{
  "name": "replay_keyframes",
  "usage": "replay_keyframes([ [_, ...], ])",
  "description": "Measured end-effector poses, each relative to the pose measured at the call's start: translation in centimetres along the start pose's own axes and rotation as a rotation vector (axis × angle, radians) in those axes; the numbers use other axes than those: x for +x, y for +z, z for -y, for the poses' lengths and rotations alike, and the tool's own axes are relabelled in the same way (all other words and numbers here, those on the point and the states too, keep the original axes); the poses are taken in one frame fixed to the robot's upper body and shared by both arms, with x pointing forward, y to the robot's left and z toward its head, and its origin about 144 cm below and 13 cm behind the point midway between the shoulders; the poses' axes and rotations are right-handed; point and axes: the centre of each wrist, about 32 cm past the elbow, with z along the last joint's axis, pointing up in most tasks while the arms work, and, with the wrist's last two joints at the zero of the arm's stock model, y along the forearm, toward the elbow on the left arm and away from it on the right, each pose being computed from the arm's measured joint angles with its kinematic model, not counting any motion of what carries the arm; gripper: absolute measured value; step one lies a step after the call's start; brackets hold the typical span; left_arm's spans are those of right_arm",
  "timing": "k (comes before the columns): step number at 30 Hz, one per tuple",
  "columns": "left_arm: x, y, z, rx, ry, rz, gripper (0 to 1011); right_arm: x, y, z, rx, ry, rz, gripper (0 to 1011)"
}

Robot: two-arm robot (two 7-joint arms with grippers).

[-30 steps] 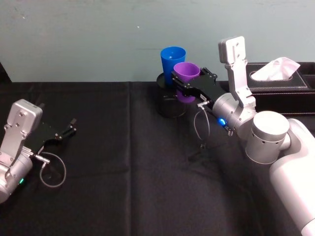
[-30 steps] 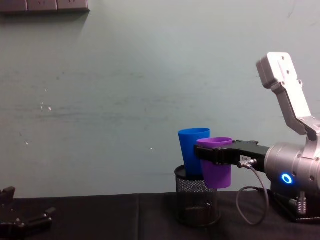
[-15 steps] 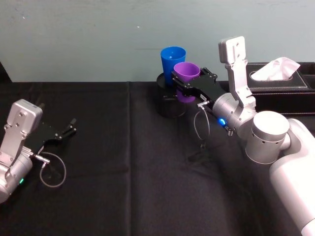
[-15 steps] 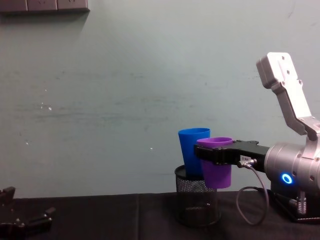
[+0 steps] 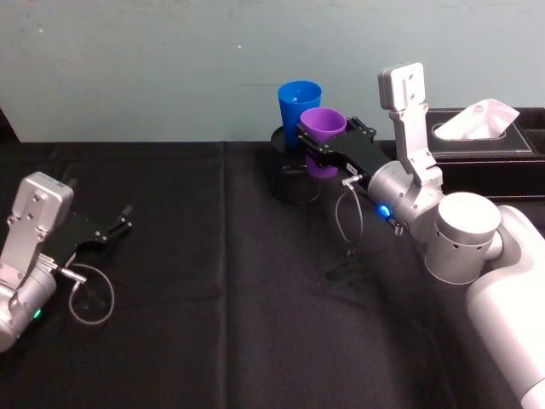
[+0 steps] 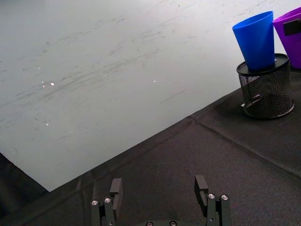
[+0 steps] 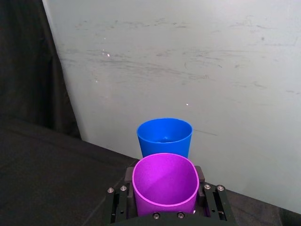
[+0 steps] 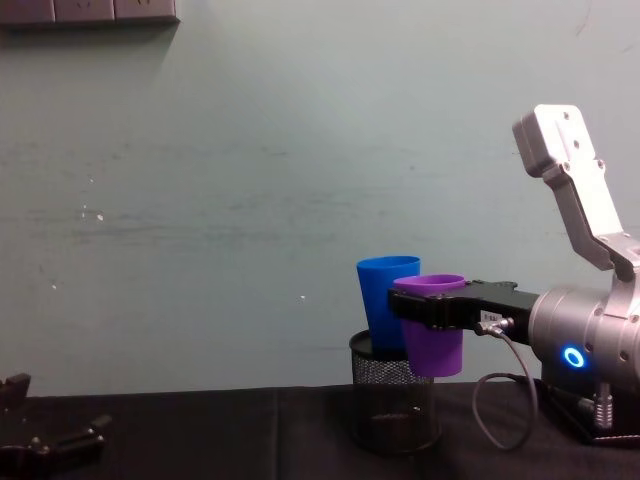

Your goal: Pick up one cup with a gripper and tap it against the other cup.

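Two silver-grey arms were pictured, built of rounded cylindrical joints and boxy links. The right arm was marked by a blue ring light, the left arm by a small green light. Each was ended by a flat black two-fingered tool, the right gripper and the left gripper, studded with silver screws. A thin grey cable was looped at each wrist, and a small white label was carried on the right gripper.

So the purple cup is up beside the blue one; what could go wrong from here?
The blue cup stands upright on the upturned mesh holder, so a hard tap from the purple cup might tip it off or push the holder over. The right gripper squeezes the purple cup just under its rim, which looks pressed out of round; it could slip on contact. The left gripper is parked open at the left.
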Motion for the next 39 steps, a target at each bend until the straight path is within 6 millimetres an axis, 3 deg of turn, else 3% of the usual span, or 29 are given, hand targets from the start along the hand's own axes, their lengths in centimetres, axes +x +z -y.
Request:
replay_keyframes([
  [39,0.0,0.0,0.0,0.0,0.0,0.0,1000,0.0,0.0,0.0,0.0,0.0,0.0,723],
])
